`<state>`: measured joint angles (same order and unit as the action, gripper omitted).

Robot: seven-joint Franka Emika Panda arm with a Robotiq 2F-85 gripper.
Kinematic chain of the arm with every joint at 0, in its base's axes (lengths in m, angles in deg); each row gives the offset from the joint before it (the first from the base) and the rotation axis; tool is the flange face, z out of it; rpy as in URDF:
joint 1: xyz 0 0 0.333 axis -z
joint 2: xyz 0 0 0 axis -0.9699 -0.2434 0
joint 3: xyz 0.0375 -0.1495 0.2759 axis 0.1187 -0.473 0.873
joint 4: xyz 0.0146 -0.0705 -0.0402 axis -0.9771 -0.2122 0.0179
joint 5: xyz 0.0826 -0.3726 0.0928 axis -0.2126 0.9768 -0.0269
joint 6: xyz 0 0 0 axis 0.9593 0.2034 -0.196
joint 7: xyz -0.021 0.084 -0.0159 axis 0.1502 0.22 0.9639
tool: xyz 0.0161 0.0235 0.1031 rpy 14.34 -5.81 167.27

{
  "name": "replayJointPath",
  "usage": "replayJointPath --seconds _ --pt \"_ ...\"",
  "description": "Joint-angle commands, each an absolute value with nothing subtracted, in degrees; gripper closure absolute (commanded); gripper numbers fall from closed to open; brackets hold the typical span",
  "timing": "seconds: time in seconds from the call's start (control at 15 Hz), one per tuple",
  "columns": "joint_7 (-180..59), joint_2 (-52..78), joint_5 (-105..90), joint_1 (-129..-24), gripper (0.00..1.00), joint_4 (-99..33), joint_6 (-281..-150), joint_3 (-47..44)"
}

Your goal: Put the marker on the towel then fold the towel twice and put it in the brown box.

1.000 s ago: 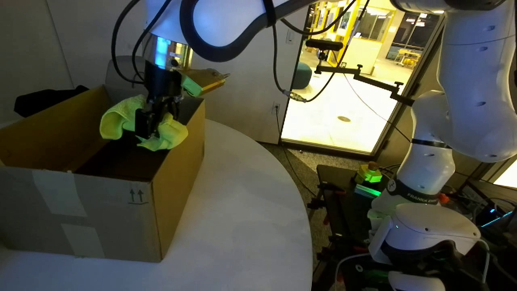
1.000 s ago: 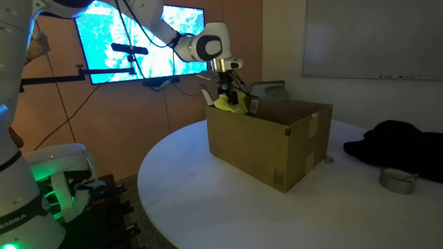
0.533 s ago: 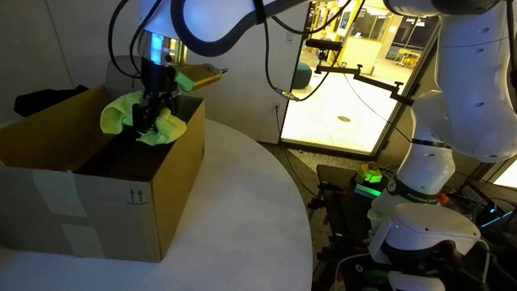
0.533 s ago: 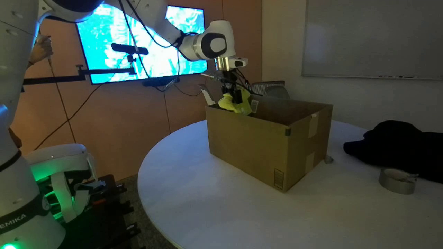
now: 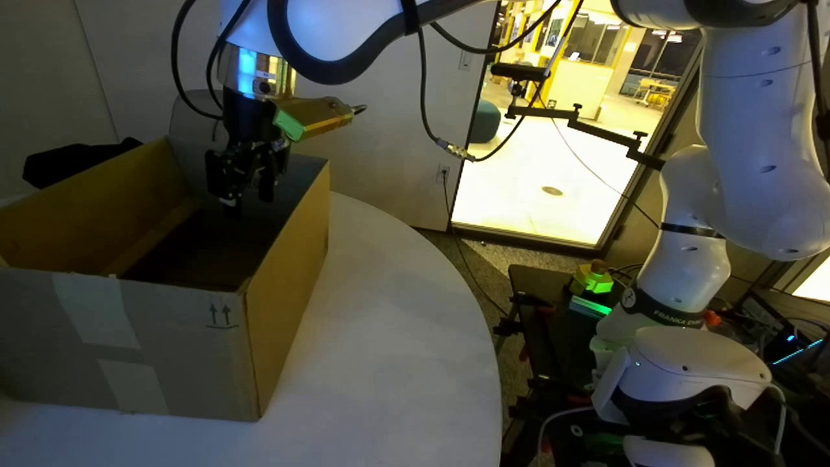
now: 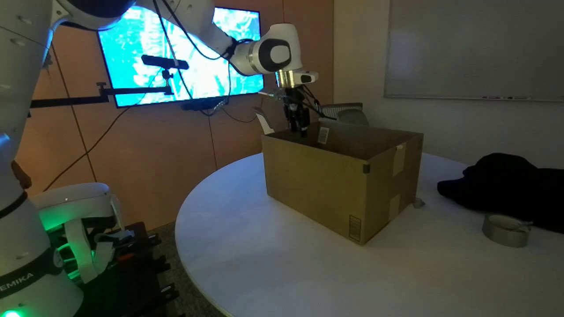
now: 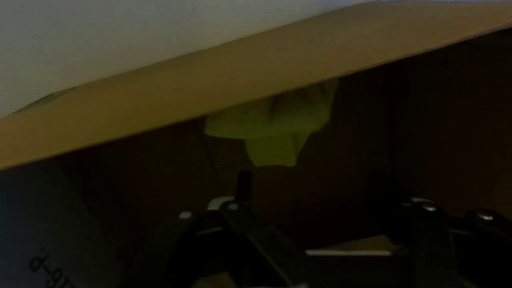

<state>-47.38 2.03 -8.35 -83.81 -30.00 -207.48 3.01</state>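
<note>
The towel (image 7: 276, 128), yellow-green and crumpled, lies down inside the brown box, partly covered by the near wall's edge in the wrist view. That box (image 5: 175, 350) stands with its top uncovered and is visible in both exterior views (image 6: 317, 185). Over its opening hangs my gripper (image 5: 248, 194), its fingertips at about rim height in an exterior view (image 6: 299, 130). In the dark wrist view the jaws stand wide apart with nothing between them, and the towel is beyond the fingertips, apart from them. The marker is hidden from every view.
The box rests on a round white table (image 5: 389, 350). A black cloth (image 6: 506, 189) and a roll of grey tape (image 6: 506, 231) lie beside it. A chair (image 6: 343, 113) stands behind. The box walls rise close around the gripper.
The gripper has opened and let go of the towel, which has dropped out of its fingers into the box. The arm has shifted slightly up and farther over the box.
</note>
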Motion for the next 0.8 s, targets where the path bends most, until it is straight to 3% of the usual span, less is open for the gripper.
replayJointPath --seconds 0.0,0.33,0.73 --pt "-48.29 1.18 -7.48 -84.31 0.0 -27.07 -204.9 2.82" --pt "-53.37 1.63 -8.22 -83.5 0.0 -26.51 -199.68 3.86" --pt "-64.52 16.6 -8.88 -75.09 0.0 -41.33 -193.2 0.91"
